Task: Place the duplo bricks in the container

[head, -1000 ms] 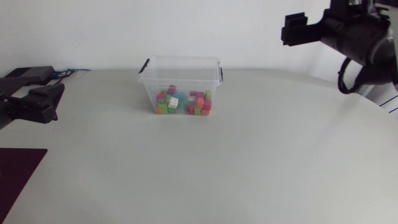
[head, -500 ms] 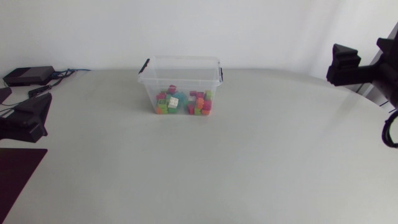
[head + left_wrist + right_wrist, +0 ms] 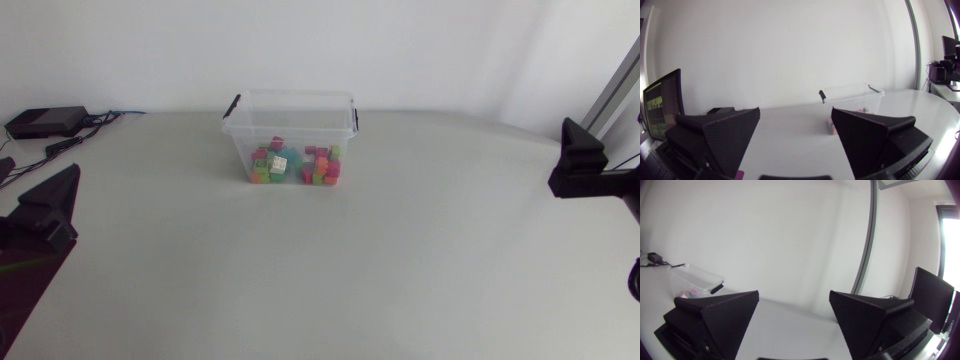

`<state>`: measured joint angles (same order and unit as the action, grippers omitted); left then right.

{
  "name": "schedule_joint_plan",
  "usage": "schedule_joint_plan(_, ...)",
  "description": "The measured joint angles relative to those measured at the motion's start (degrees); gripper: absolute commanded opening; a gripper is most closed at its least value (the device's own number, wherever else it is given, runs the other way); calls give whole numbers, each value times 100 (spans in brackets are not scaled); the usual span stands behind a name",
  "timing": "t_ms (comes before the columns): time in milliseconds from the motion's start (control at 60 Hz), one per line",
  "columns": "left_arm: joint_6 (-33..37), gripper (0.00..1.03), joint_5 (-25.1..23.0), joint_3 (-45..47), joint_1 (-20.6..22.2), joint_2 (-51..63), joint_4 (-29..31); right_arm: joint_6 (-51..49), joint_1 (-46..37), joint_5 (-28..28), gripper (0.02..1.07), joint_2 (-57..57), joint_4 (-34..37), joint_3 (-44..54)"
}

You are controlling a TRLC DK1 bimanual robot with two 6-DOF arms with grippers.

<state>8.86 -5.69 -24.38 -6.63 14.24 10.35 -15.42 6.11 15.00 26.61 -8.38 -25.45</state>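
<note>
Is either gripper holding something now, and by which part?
Nothing is held. The left gripper and the right gripper are both open and empty; the duplo bricks lie in the container.

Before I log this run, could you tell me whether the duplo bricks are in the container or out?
In: the duplo bricks lie heaped inside the clear container; none shows on the table.

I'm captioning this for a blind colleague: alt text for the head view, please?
A clear container holding colourful bricks stands at the far middle of a pale table. The left gripper and right gripper sit at the view's side edges, well apart from it.
</note>
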Motion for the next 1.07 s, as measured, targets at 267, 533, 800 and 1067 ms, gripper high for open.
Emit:
schedule_joint_plan(267, -184, 99, 164, 723, 166, -400, -260, 332, -173, -439, 103, -782, 227, 723)
schedule_joint_plan(533, -437, 99, 317, 1394, 363, -817, -562, 756, -341, -872, 103, -1545, 450, 1434)
schedule_joint_plan(800, -634, 99, 474, 2052, 557, -1222, -859, 1187, -505, -1322, 103, -2302, 706, 2127)
schedule_joint_plan(1067, -741, 99, 540, 2317, 636, -1388, -944, 1394, -586, -1482, 103, -2625, 824, 2450)
